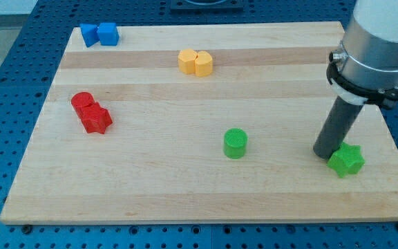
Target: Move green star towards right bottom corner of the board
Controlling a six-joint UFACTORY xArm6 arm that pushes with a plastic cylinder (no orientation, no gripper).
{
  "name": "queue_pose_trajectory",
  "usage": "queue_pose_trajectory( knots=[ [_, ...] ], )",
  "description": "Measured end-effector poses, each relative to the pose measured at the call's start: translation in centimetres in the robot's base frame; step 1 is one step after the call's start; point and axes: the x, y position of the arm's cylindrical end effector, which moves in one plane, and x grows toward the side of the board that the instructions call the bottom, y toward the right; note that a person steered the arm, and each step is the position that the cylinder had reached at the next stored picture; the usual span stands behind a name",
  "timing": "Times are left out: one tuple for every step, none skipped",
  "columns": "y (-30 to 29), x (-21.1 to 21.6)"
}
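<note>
Camera view, single frame, catalogue of the table (185, 200) and its contents.

1. Green star (346, 160): the task's thing. Lies near the view's right edge, low on the board, a little short of the bottom right corner. Judged already most of the way to its goal; only a short further slide down and to the right seems left.

2. My tip (325, 154): lower end of the dark rod, resting on the wood just beside the star's upper left flank, touching it or very nearly so. This placement makes sense: pushing from the upper left drives the star toward the bottom right. As an end effector the rod has nothing to open or close, so it grasps nothing and can only shove.

3. Green cylinder (235, 143): stands alone near the board's middle, well apart from the star and to the view's left of my tip. Out of the likely push line.

4. Red blocks (91, 112): two pieces, touching, at the view's left; exact shapes hard to tell.

5. Yellow blocks (195, 62): two pieces, pressed together, upper middle.

6. Blue blocks (99, 34): two pieces, side by side, top left corner.

Risk note: a star's points can make it rotate or slip off a round rod if the push runs off-centre.
</note>
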Motion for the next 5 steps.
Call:
queue_pose_trajectory(
  knots=[
    [-1.0, -0.3],
    [-1.8, -1.4],
    [-0.9, -1.1],
    [1.0, -0.3],
    [2.0, 0.2]
  ],
)
